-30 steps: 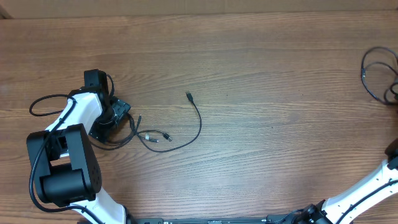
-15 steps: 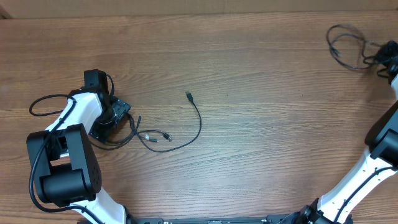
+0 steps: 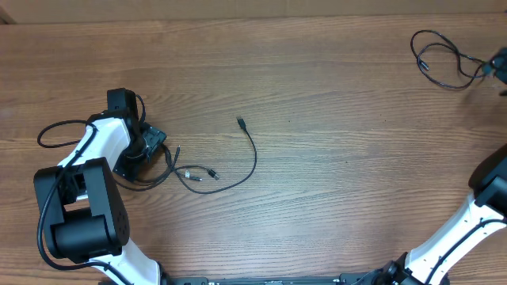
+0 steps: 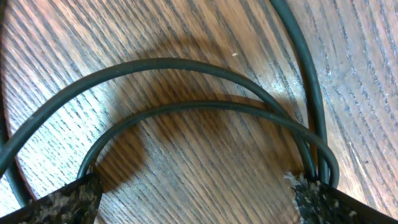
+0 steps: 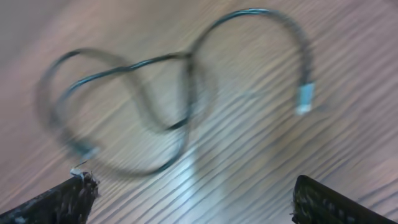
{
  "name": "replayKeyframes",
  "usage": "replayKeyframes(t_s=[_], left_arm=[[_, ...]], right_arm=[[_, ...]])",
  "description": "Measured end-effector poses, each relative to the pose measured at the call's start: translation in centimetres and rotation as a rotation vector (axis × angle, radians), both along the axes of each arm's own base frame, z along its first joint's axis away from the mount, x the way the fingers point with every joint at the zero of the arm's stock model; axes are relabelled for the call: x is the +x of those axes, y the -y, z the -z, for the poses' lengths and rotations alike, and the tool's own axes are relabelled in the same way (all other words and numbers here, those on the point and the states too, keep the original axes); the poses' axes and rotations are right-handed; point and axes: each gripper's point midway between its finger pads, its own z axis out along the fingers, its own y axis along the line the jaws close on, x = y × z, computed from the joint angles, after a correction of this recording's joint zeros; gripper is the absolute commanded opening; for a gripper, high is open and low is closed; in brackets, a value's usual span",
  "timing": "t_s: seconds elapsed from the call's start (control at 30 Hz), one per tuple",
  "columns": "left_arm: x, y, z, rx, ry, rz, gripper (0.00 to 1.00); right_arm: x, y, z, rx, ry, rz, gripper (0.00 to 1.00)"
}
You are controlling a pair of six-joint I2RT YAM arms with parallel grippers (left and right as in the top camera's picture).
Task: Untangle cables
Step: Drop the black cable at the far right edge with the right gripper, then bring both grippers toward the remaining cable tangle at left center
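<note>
Moved: my right gripper (image 3: 499,63) sprang apart; looped cable (image 3: 440,57) lies by table (image 3: 333,198)'s far-right edge.
Left: my left gripper (image 3: 146,146) spread over other cable (image 3: 238,158).
Room: bare wood between.

Loose black cable (image 5: 163,59) on the wooden table (image 5: 348,56), just ahead of the right gripper (image 5: 191,183).
The picture is blurred. The gripper's two fingertips (image 5: 74,196) stand far apart at the lower corners, with bare wood between them and nothing held. The cable lies beyond them in loops that cross above the gap. A light plug end (image 5: 303,99) sits beyond the picture-right fingertip. What may be a second end (image 5: 84,152) lies just beyond the picture-left fingertip, apparently not touching it.
</note>
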Motion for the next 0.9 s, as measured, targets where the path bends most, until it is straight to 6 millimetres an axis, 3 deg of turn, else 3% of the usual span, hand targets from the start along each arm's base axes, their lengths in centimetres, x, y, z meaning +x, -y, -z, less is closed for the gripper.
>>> replayKeyframes(t_s=[0.07, 0.2, 0.37, 0.47, 0.6, 0.7, 0.8, 0.9], left_arm=[[0.0, 0.0, 0.0, 0.0, 0.0, 0.0, 0.99], [0.0, 0.0, 0.0, 0.002, 0.001, 0.0, 1.0], [0.4, -0.3, -0.1, 0.026, 0.016, 0.002, 0.99], [0.6, -0.4, -0.1, 0.032, 0.022, 0.001, 0.99], [1.1, -0.4, -0.2, 0.032, 0.038, 0.034, 1.0], [3.0, 0.6, -0.8, -0.034, 0.094, 0.144, 0.99], [5.2, 2.8, -1.6, -0.162, 0.158, 0.274, 1.0], [6.1, 5.6, -3.2, -0.283, 0.188, 0.402, 1.0]], right_arm=[[0.4, -3.4, -1.7, 0.067, 0.018, -0.071, 1.0], [1.0, -12.3, -3.8, 0.214, 0.008, -0.24, 1.0], [-0.2, -23.4, -3.4, 0.362, -0.126, -0.425, 1.0], [-1.0, -27.5, -3.2, 0.402, -0.183, -0.496, 1.0], [-2.3, -31.4, -3.0, 0.432, -0.252, -0.561, 1.0], [-3.3, -33.5, -2.9, 0.447, -0.297, -0.598, 1.0], [-4.4, -35.1, -2.8, 0.464, -0.345, -0.621, 1.0], [-5.0, -36.4, -2.8, 0.467, -0.372, -0.645, 1.0]])
